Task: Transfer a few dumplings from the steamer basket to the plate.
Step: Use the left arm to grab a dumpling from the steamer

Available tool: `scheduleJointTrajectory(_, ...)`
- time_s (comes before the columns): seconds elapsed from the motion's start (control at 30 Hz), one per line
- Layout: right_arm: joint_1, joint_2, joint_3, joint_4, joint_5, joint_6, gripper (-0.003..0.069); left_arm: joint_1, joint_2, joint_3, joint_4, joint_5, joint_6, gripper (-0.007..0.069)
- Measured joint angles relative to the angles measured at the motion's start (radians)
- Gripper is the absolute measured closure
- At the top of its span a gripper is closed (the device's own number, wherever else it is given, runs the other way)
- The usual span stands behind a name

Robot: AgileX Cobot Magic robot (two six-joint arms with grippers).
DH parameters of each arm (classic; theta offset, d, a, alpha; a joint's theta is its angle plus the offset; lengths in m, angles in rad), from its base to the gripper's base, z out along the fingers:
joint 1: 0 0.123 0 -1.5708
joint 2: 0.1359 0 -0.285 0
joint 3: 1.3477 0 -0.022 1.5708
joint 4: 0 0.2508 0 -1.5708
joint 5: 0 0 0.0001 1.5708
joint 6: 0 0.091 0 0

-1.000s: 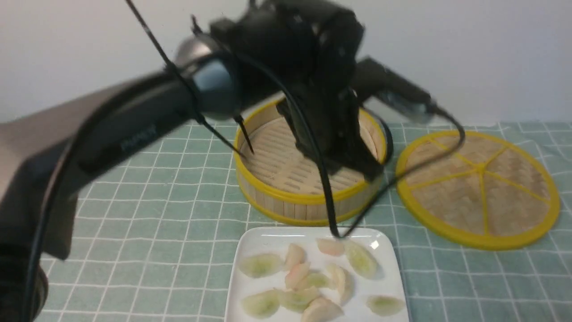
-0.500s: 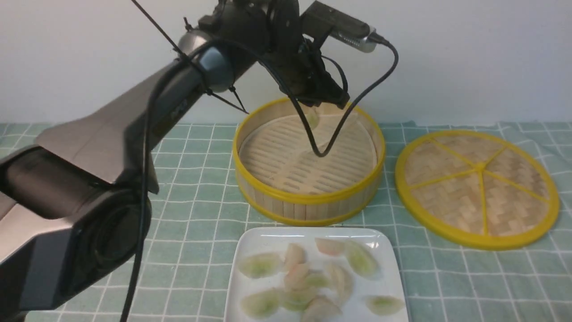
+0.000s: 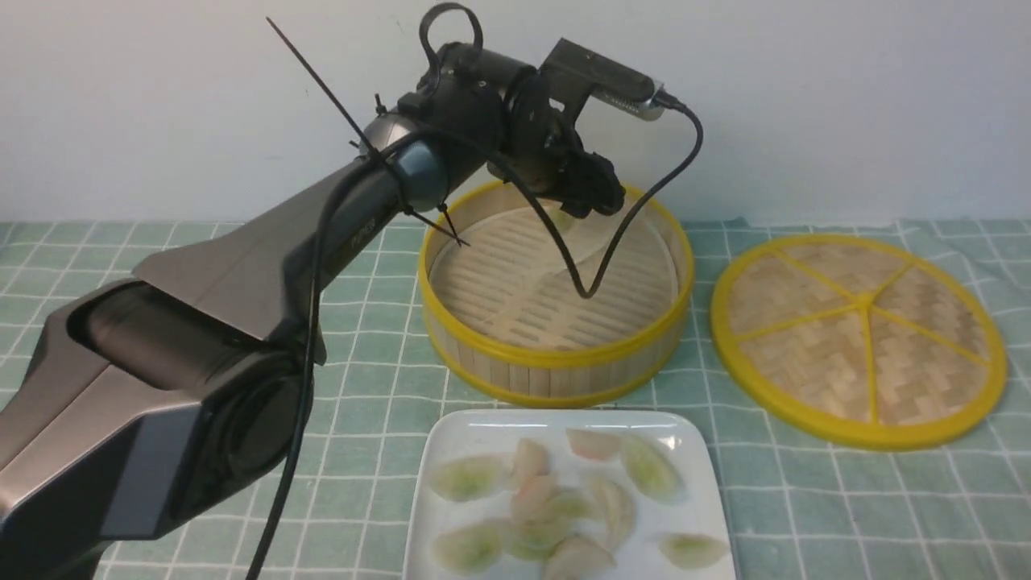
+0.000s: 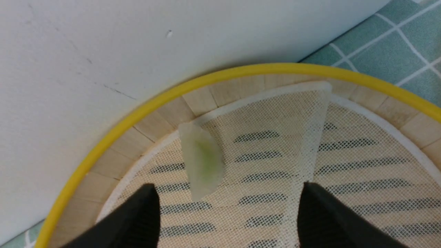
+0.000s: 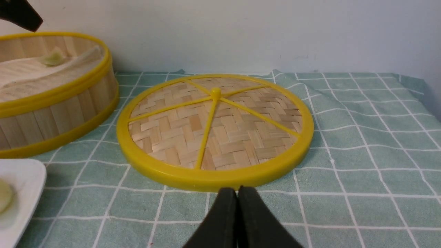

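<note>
The steamer basket (image 3: 556, 354) stands mid-table with a whitish liner (image 4: 275, 144) folded up at its far side. One pale green dumpling (image 4: 203, 160) lies on the liner by the far wall; it also shows in the front view (image 3: 561, 218) and the right wrist view (image 5: 52, 57). My left gripper (image 4: 225, 203) is open and empty over the basket's far side, the dumpling just ahead of its jaws. In the front view it (image 3: 592, 205) hangs above the far rim. The plate (image 3: 451, 439) at the front holds several green and pink dumplings (image 3: 556, 503). My right gripper (image 5: 237, 193) is shut and empty, near the lid.
The flat woven lid (image 3: 862, 334) with yellow rim lies right of the basket on the green checked cloth (image 3: 338, 387). A white wall stands right behind the basket. A black cable (image 3: 600, 274) from the left wrist loops down into the basket. The plate's corner (image 5: 20, 179) shows in the right wrist view.
My left arm swung from over the basket's front to its far side and lowered a little over the green dumpling. The plate's dumplings have not moved.
</note>
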Motion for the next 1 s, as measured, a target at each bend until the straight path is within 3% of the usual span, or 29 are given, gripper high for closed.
scheduleJointTrajectory(0.1, 0.0, 0.0, 0.0, 0.0, 0.0, 0.0, 0.0673, 0.003, 0.002, -0.001, -0.008, 0.023, -0.033, 0.0148)
scheduleJointTrajectory(0.23, 0.0, 0.0, 0.0, 0.0, 0.0, 0.0, 0.0673, 0.014, 0.002, -0.034, -0.017, 0.133, -0.093, 0.0221)
scheduleJointTrajectory(0.37, 0.0, 0.0, 0.0, 0.0, 0.0, 0.0, 0.0673, 0.079, -0.001, -0.115, -0.069, 0.324, -0.089, 0.0526)
scheduleJointTrajectory(0.47, 0.0, 0.0, 0.0, 0.0, 0.0, 0.0, 0.0673, 0.153, -0.001, -0.161, -0.19, 0.346, -0.022, 0.061)
scheduleJointTrajectory(0.57, 0.0, 0.0, 0.0, 0.0, 0.0, 0.0, 0.0673, 0.224, 0.001, -0.173, -0.382, 0.337, 0.099, 0.0622)
scheduleJointTrajectory(0.6, 0.0, 0.0, 0.0, 0.0, 0.0, 0.0, 0.0673, 0.232, 0.004, -0.175, -0.393, 0.33, 0.11, 0.0622)
scheduleJointTrajectory(0.63, 0.0, 0.0, 0.0, 0.0, 0.0, 0.0, 0.0673, 0.255, 0.014, -0.177, -0.465, 0.301, 0.22, 0.0622)
scheduleJointTrajectory(0.77, 0.0, 0.0, 0.0, 0.0, 0.0, 0.0, 0.0673, 0.246, 0.044, -0.178, -0.507, 0.258, 0.39, 0.0622)
scheduleJointTrajectory(1.0, 0.0, 0.0, 0.0, 0.0, 0.0, 0.0, 0.0673, 0.198, 0.084, -0.178, -0.515, 0.144, 0.54, 0.0596)
